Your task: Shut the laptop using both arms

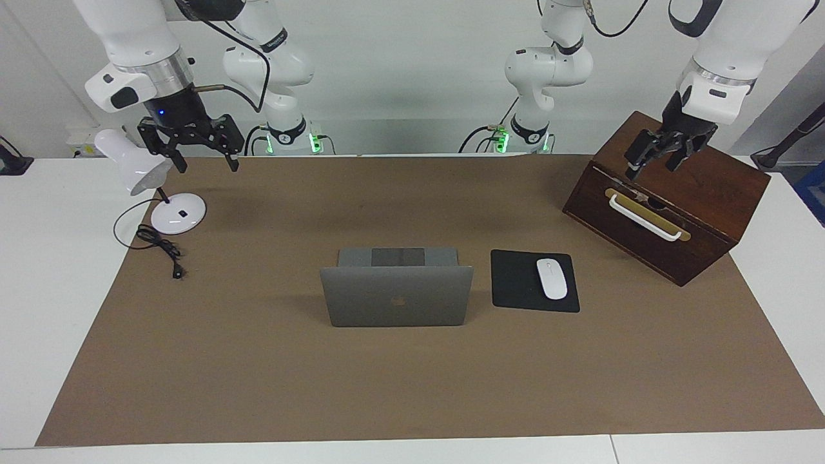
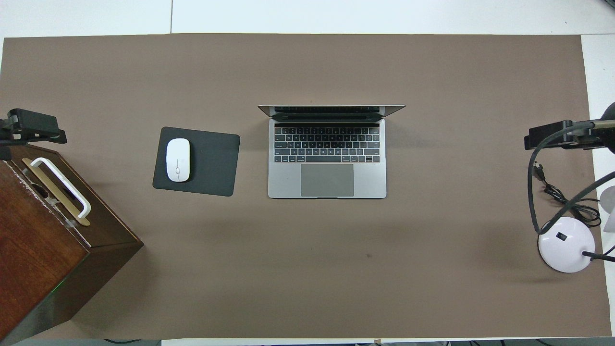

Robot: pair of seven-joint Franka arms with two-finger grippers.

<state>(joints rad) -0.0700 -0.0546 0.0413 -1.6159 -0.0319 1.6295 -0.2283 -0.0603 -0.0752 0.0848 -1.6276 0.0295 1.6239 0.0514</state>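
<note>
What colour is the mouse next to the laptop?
The mouse is white, on a black pad; the overhead view shows it best.

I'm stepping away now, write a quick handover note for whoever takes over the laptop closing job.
Left hand: open, empty, raised over the wooden box.
Right hand: open, empty, raised by the desk lamp.
Laptop: mid-table on the brown mat, lid upright, keyboard toward the robots; mouse pad with mouse lies beside it.
Done: nothing, neither hand touches the laptop.
Left: bring both hands to the lid and fold it shut.
</note>
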